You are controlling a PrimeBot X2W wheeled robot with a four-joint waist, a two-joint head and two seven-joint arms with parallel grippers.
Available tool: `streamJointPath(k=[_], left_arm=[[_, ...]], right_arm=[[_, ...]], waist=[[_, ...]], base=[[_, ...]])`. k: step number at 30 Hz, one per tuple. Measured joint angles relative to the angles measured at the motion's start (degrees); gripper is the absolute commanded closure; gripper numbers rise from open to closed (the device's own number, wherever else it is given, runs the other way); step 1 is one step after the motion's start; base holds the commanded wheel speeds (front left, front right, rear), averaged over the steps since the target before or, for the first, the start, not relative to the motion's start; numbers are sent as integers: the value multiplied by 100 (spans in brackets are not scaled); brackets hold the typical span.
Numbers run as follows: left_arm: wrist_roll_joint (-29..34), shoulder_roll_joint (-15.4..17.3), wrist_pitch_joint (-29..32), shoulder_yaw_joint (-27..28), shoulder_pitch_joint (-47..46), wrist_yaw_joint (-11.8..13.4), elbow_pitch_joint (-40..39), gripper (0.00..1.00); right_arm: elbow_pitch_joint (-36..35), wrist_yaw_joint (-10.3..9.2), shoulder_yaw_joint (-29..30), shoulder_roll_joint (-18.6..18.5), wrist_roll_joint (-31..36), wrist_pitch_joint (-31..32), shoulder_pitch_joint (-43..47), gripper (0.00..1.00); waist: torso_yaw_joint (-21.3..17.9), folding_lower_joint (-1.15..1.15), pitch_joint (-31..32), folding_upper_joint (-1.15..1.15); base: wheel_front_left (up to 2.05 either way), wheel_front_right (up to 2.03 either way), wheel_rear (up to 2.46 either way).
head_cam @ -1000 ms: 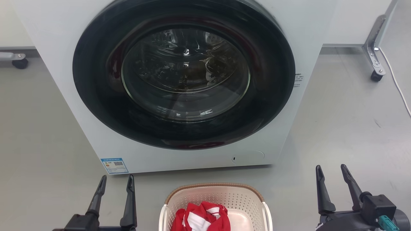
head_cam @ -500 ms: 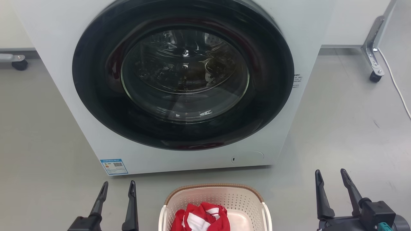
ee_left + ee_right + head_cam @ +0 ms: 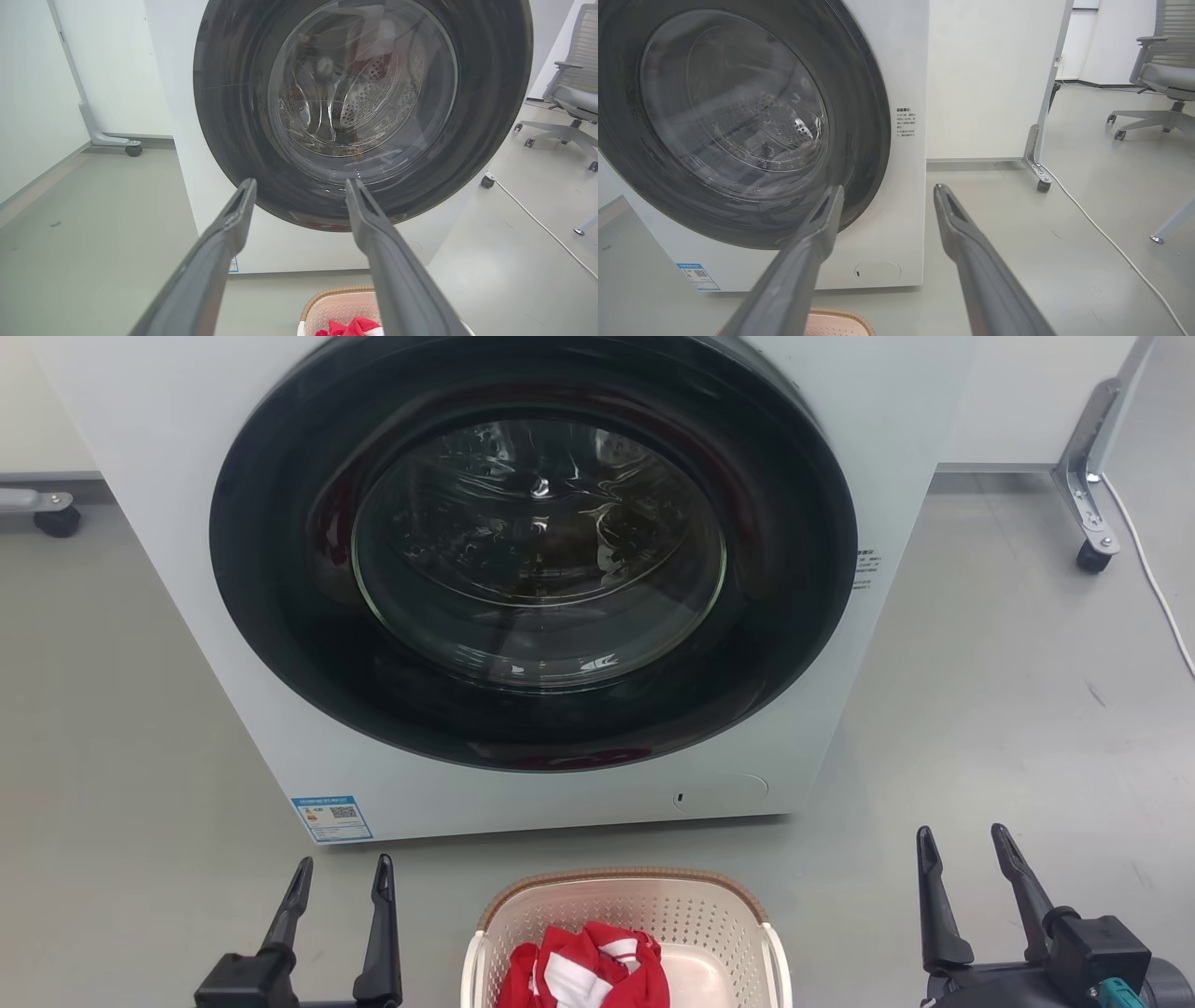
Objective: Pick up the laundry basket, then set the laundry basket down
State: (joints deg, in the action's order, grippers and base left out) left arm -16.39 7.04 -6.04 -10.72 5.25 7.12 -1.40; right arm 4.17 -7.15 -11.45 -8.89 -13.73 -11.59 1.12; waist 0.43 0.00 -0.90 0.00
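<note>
The laundry basket (image 3: 709,919) stands on the floor at the bottom centre of the head view, cream with perforated walls and a brown rim, with red and white clothing (image 3: 583,971) inside. Its rim also peeks in at the bottom of the left wrist view, laundry basket (image 3: 334,301), and of the right wrist view, laundry basket (image 3: 831,322). My left gripper (image 3: 342,873) hangs open to the basket's left, apart from it. On the basket's right my right gripper (image 3: 962,840) is open too, with nothing between the fingers.
A white washer (image 3: 523,579) with a round dark glass door stands close behind the basket. A partition foot on a castor (image 3: 1088,537) and a white cable (image 3: 1153,579) lie at the right. An office chair (image 3: 1164,79) stands further right.
The left gripper dropped slightly lower in the head view, then came back up a little. The right gripper stayed at about the same height. The basket has not moved.
</note>
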Motion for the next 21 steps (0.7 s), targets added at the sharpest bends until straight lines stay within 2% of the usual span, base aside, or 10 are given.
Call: streamJointPath(k=[9,10,21], left_arm=[[44,-5,149,5,21,0,-148,0],[45,-5,163,8,21,0,-162,100],[-254,-44,219,90,90,-70,143,100]], right_arm=[[-114,0,44,42,59,104,60,0],[-127,0,54,42,70,132,60,100],[160,79,151,126,-238,212,164,100]], waist=[[5,0,-29,0],[5,0,-33,0],[1,0,-29,0]], base=[[0,0,0],[0,0,0],[0,0,0]])
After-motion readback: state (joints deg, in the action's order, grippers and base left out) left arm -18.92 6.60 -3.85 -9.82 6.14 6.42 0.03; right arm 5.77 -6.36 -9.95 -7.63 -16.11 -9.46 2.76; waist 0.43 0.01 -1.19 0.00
